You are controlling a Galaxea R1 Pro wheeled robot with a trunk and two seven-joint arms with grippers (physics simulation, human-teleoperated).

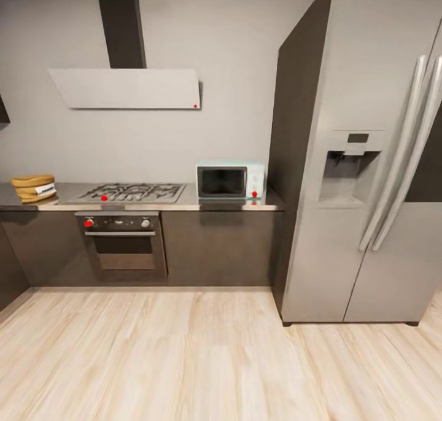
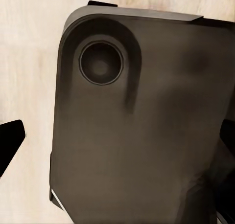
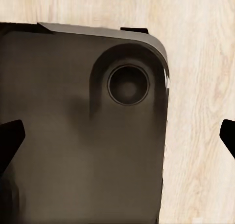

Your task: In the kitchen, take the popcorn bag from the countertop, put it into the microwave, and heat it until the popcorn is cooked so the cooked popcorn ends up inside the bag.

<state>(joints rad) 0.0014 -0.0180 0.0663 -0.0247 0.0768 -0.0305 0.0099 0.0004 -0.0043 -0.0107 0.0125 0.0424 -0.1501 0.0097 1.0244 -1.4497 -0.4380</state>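
The popcorn bag [image 1: 34,188], a mustard-brown sack with a white label, stands at the far left of the grey countertop [image 1: 190,205]. At the countertop's right end sits the mint-blue microwave [image 1: 230,180], its dark glass door closed. In the left wrist view my left gripper [image 2: 117,145] hangs open over the robot's dark base, its black fingertips [image 2: 10,145] wide apart at the frame edges. My right gripper [image 3: 120,138] is open too, with fingertips [image 3: 10,141] spread and nothing between them. No popcorn can be seen at this distance.
A gas hob [image 1: 132,192] and steel oven [image 1: 123,243] lie between bag and microwave, under a range hood [image 1: 126,88]. A tall steel fridge [image 1: 362,163] stands right of the microwave. Pale wooden floor [image 1: 184,359] stretches from me to the cabinets.
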